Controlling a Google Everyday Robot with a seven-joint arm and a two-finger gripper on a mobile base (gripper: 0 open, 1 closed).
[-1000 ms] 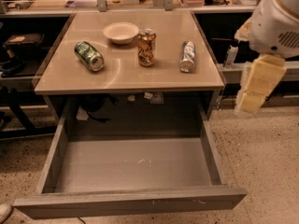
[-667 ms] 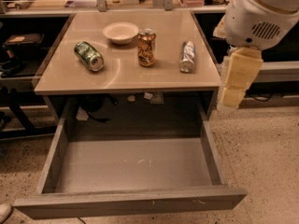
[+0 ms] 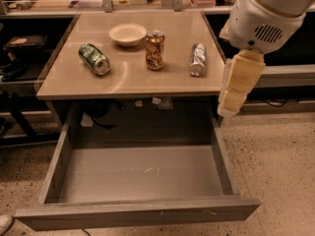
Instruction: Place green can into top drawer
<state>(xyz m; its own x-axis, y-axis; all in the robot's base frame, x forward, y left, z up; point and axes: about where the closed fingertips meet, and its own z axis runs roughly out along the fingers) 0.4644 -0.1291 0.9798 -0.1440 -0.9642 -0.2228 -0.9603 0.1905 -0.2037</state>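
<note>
Gripper beside table right edge; state cannot be told. Green can on side: likely light, slick, dentable, rolls; grasp across mid-body.

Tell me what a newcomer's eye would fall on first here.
The top drawer, pulled wide open across the foreground. Behind it on the table lie the green can at the left and a silver-white can at the right, an orange-brown can upright between them. The cream gripper hangs beside the table's right edge.
</note>
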